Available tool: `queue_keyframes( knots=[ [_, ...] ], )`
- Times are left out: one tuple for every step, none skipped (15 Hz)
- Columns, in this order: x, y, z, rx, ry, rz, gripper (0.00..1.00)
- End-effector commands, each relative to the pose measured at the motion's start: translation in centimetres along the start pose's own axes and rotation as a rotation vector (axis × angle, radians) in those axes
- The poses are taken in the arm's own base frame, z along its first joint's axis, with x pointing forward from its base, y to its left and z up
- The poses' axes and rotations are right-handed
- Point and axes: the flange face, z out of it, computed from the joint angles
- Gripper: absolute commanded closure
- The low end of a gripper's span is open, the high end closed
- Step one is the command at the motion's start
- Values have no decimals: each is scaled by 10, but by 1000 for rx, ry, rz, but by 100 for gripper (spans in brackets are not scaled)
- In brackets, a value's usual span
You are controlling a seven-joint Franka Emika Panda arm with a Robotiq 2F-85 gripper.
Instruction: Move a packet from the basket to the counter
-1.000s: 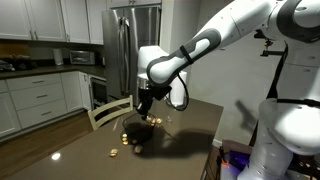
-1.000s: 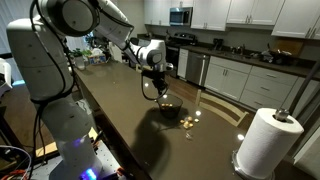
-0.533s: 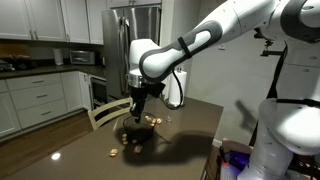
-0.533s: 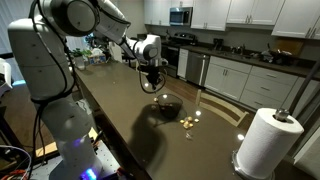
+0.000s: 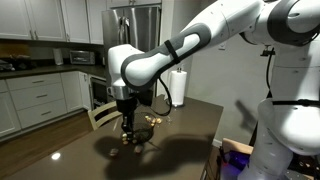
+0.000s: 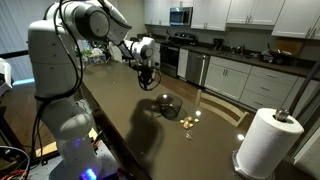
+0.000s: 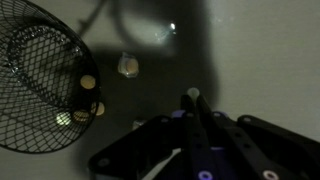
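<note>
The small dark mesh basket [image 6: 168, 104] stands on the dark brown counter [image 6: 125, 125]. In the wrist view the basket [image 7: 35, 75] is at the left and is empty. My gripper [image 7: 192, 98] is shut, with a small pale packet pinched at its fingertips. It hangs above the counter [image 7: 260, 50] beside the basket, not over it. In both exterior views the gripper [image 5: 127, 127] [image 6: 146, 82] is a short way from the basket [image 5: 145, 133]. A few packets lie on the counter next to the basket.
Loose packets lie on the counter near the basket [image 6: 187, 121] [image 5: 113, 152]. A white paper-towel roll [image 6: 265, 142] stands at the counter's near end. A chair back [image 5: 105, 112] is at the far edge. White kitchen cabinets [image 6: 250, 80] lie beyond.
My gripper has moved sideways away from the basket, staying shut. The basket and the loose packets have not moved.
</note>
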Motion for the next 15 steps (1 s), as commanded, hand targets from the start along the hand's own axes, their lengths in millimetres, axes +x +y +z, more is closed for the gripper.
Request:
queue_keyframes(
  knots=[
    [22,-19,9,-7,-50,-95,95],
    [25,-22,14,-17,-50,-104,95],
    [29,-25,16,-29,-48,-114,95],
    [31,-28,19,-40,-50,-131,68],
    [33,-29,21,-49,-55,-139,68],
    [34,-29,22,-53,-58,-142,61],
    [35,-29,23,-54,-59,-143,56],
    [35,-29,22,-50,-59,-142,49],
    [36,-28,22,-47,-57,-139,42],
    [36,-29,20,-39,-58,-136,36],
    [35,-29,19,-35,-55,-134,30],
    [35,-30,17,-34,-49,-130,23],
    [35,-30,16,-35,-42,-128,17],
    [35,-32,15,-34,-34,-123,10],
    [35,-32,14,-34,-28,-119,4]
  ],
)
